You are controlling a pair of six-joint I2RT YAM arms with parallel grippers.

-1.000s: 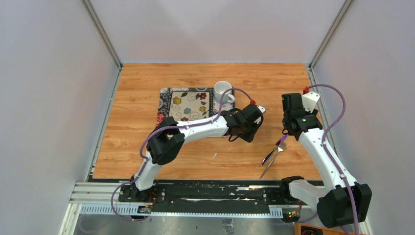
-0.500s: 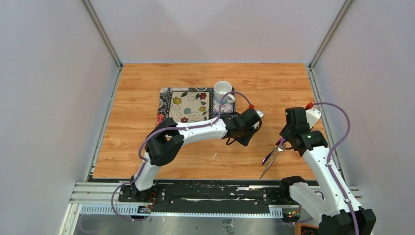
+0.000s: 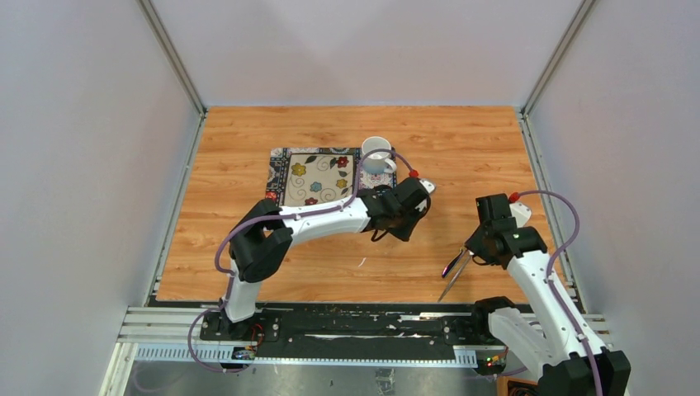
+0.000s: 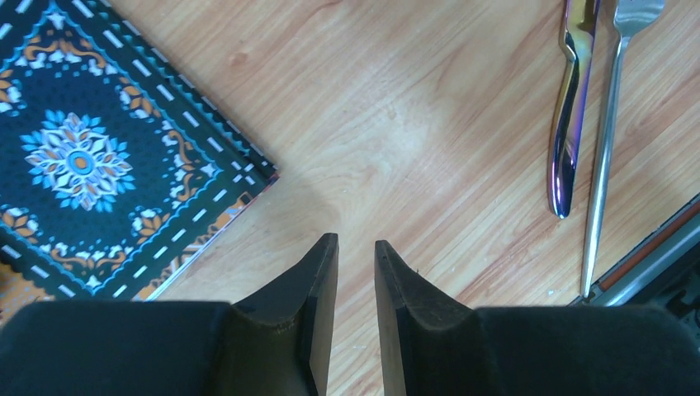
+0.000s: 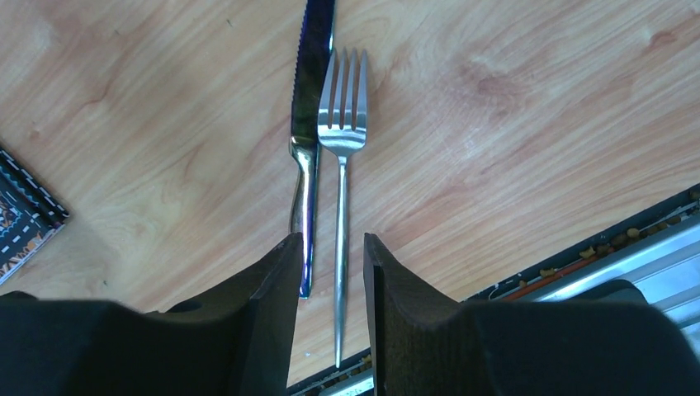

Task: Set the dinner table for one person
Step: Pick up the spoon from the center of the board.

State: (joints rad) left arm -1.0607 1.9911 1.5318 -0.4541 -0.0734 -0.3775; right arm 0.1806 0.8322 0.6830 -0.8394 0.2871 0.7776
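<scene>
Both fingers of the left gripper (image 4: 356, 243) stand close together in its wrist view, with a narrow gap between them and nothing in it. Below lies the table (image 4: 396, 124), bare wood. A mat (image 4: 91, 148) corner sits at 10 o'clock, and a knife (image 4: 568, 124) and fork (image 4: 607, 140) lie side by side at 1 o'clock, well apart from the fingers.

Right wrist view: the right gripper (image 5: 331, 239) hangs over the same pair with its jaws partly apart. The fork handle runs down the gap at 12 o'clock, with the knife just beside it at 11. I see no pinch on either; the tips are clear of the wood.

Top view: the table fills the middle of the cell under both arms. The mat is at 11 o'clock from its centre, a mug (image 3: 376, 151) at the mat's 1 o'clock corner, and the cutlery at 4 o'clock near the front edge.

The table itself looks heavy, stiff and fixed, not a thing to grasp, and its hard smooth top probably lets thin steel slide. So the fork, light, stiff and slick, likely wants a grip across its slim handle near mid-length
</scene>
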